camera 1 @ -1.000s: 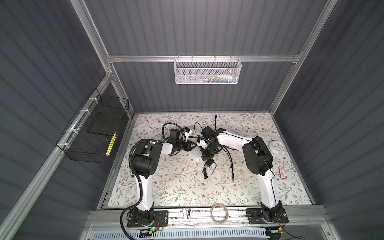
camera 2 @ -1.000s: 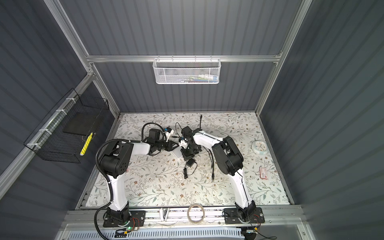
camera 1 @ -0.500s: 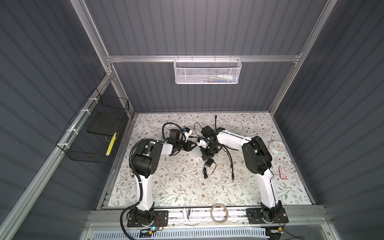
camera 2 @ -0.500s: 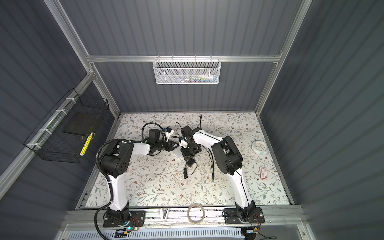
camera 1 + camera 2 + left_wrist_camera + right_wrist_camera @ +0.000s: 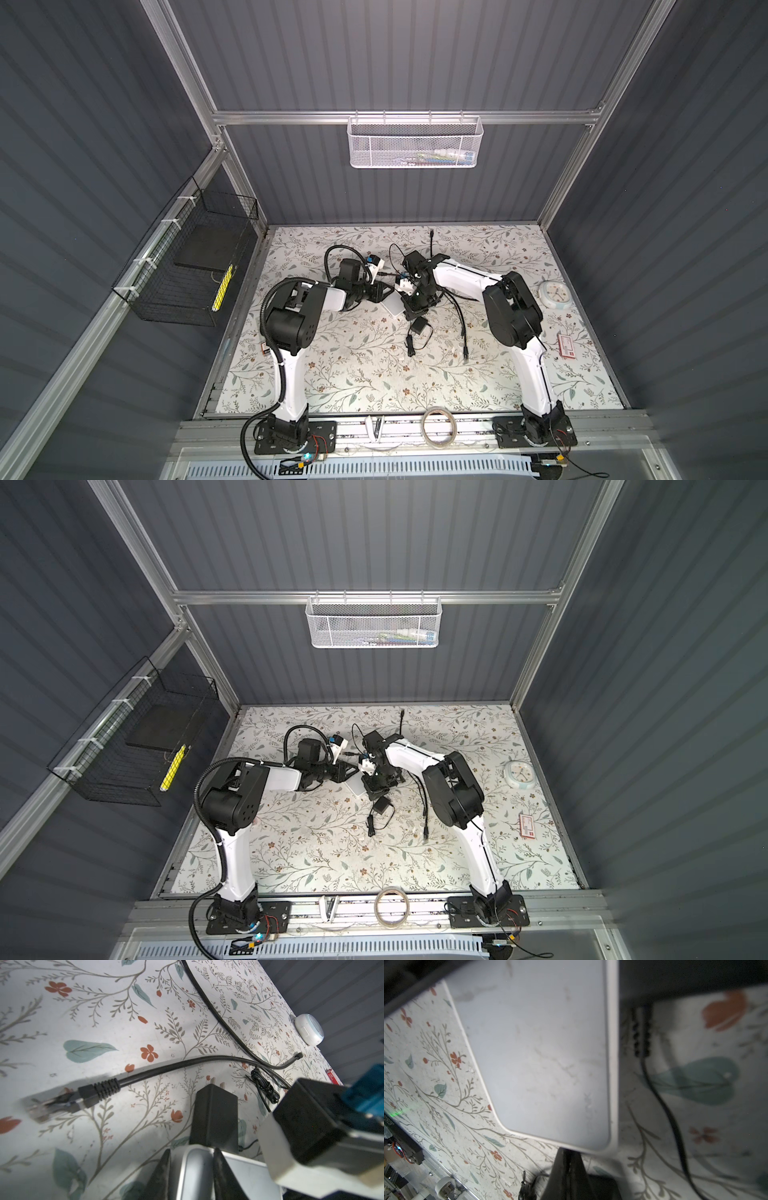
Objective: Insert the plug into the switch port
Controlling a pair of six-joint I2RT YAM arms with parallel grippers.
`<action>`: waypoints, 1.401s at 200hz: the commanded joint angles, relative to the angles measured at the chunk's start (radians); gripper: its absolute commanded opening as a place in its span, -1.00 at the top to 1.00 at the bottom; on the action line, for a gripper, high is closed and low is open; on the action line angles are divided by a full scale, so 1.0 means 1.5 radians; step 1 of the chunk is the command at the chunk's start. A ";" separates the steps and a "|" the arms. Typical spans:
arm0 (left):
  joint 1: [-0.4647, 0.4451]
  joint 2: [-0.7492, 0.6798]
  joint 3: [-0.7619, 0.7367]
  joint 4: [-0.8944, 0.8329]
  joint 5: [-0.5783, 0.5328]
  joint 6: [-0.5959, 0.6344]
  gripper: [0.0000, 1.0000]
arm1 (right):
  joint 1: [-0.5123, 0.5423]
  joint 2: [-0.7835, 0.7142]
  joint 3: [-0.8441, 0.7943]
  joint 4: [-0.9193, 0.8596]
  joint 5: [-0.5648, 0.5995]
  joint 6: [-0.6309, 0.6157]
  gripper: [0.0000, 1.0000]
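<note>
The left end effector (image 5: 191, 1154) clamps the switch (image 5: 539, 1053) by its edge, the right end effector (image 5: 568, 1160) is closed on nothing visible, and the plug (image 5: 62, 1101) lies loose on the worktop (image 5: 104, 1022), so it should probably be taken by its boot and pushed squarely into a port.

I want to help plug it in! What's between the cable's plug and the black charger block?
Nothing: in the left wrist view only bare flowery tablecloth lies between the plug and the charger block.

Left arm (image 5: 293, 386), right arm (image 5: 535, 374): white links, black joints, black base plates (image 5: 324, 432); corrugated black hose (image 5: 266, 297) on left.
</note>
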 commanded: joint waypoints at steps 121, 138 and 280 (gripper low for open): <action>-0.118 0.064 -0.067 -0.176 0.131 -0.054 0.35 | -0.012 0.047 0.117 0.331 0.001 0.018 1.00; -0.116 0.058 -0.060 -0.194 0.104 -0.056 0.32 | -0.012 0.040 0.110 0.321 0.001 0.006 1.00; -0.040 -0.049 -0.138 -0.256 -0.154 -0.151 0.08 | -0.013 -0.212 -0.204 0.247 0.051 -0.082 0.39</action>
